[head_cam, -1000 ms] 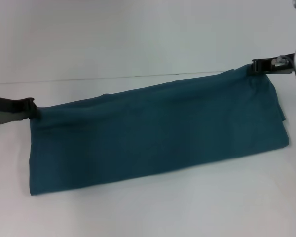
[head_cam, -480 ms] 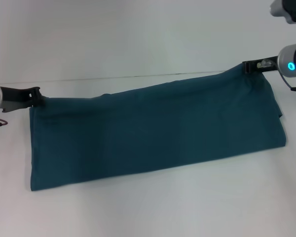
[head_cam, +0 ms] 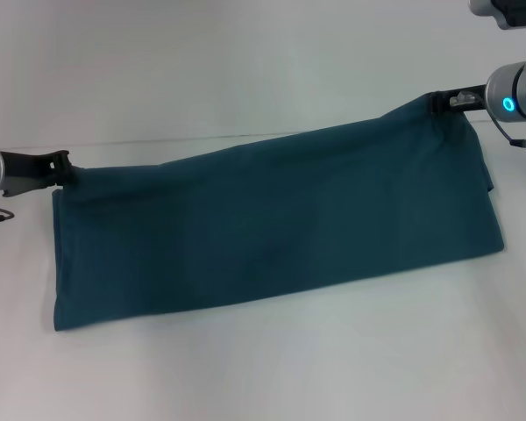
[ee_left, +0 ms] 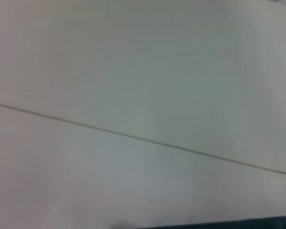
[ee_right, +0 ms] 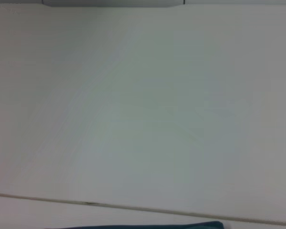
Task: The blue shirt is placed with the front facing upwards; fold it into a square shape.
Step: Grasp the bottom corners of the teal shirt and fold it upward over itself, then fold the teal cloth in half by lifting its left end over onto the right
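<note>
White table (head_cam: 272, 368) w/ a thin seam (head_cam: 245, 136) across it; more white tabletop behind.

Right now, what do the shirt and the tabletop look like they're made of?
The blue shirt: soft matte knit, probably cotton; it drapes and sags between the left claw and the right claw, each shut on an upper corner, with soft wrinkles and no sheen. The table: smooth, hard, off-white, faintly glossy, maybe laminate or painted board; can't tell which.

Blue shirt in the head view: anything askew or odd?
The blue shirt hangs slanted: the right end effector holds its corner higher than the left end effector does. No tear or stain shows.
</note>
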### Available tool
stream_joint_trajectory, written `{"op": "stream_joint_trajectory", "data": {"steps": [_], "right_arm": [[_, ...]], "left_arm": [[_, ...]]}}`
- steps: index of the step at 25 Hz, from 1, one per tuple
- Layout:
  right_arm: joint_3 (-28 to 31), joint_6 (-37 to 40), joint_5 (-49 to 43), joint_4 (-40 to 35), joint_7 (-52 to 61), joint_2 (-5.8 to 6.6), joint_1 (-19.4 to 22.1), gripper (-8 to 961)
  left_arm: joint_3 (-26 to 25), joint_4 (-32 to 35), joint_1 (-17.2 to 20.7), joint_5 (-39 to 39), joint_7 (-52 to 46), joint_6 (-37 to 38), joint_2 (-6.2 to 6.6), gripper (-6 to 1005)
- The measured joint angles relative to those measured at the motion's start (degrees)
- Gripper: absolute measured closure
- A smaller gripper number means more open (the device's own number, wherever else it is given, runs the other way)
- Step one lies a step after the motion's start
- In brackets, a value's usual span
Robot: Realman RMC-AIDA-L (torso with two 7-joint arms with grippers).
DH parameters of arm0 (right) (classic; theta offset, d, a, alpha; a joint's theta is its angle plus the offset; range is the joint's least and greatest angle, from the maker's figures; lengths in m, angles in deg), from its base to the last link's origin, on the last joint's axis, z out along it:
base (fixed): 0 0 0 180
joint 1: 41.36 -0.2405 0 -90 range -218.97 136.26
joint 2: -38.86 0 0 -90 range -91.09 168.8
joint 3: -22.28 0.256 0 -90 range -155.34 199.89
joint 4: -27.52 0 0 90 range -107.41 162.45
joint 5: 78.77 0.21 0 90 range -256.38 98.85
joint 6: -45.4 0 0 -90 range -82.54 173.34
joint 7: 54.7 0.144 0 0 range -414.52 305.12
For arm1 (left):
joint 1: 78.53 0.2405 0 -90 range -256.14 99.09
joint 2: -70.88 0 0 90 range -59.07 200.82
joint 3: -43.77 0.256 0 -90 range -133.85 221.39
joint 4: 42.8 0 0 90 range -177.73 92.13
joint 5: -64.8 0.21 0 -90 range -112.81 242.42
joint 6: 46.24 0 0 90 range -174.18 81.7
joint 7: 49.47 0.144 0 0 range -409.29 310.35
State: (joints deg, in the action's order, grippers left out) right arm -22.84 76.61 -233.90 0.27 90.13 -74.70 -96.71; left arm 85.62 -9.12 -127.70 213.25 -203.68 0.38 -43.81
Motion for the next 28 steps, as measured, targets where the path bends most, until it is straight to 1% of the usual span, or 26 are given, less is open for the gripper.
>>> {"op": "stream_joint_trajectory", "data": {"steps": [4,6,11,15,17,21,25,26,28], "right_arm": [[-0.8,-0.2,0.0,0.0,-0.2,0.01,-0.1,764],[-2.1,-0.7,0.0,0.3,-0.1,0.00,-0.1,761],[-2.8,-1.6,0.0,0.7,-0.2,-0.14,0.0,755],[-3.9,-1.1,0.0,0.8,-1.3,-0.07,-0.1,750],[-5.4,-0.7,-0.1,0.4,-1.8,0.00,-0.3,747],[-6.3,-1.3,-0.8,0.1,-1.6,-0.04,-0.7,742],[-6.4,-2.3,-4.3,0.1,0.3,-0.18,-1.4,737],[-6.4,-2.5,-5.4,0.1,1.2,-0.16,-1.6,702],[-6.3,-2.6,-7.0,0.1,3.2,0.07,-1.9,630]], "left_arm": [[0.0,-0.1,-0.1,-0.1,0.0,-0.3,0.01,957],[0.1,-0.1,-0.1,-0.1,0.0,-0.6,-0.09,957],[0.1,-0.1,0.1,-0.5,0.4,-1.6,-0.41,957],[-0.1,-0.1,0.3,-0.5,0.4,-1.6,-0.44,956],[-0.4,-0.1,0.3,-0.5,0.1,-1.6,-0.55,912],[-2.1,0.3,0.3,-0.5,-0.2,-1.7,-0.98,824],[-2.6,0.3,0.3,-0.5,-0.8,-1.8,-1.11,662],[-2.6,0.3,0.3,-0.5,-0.9,-1.9,-1.11,622],[-2.6,0.3,0.3,-0.5,-1.1,-2.0,-1.11,580]]}}
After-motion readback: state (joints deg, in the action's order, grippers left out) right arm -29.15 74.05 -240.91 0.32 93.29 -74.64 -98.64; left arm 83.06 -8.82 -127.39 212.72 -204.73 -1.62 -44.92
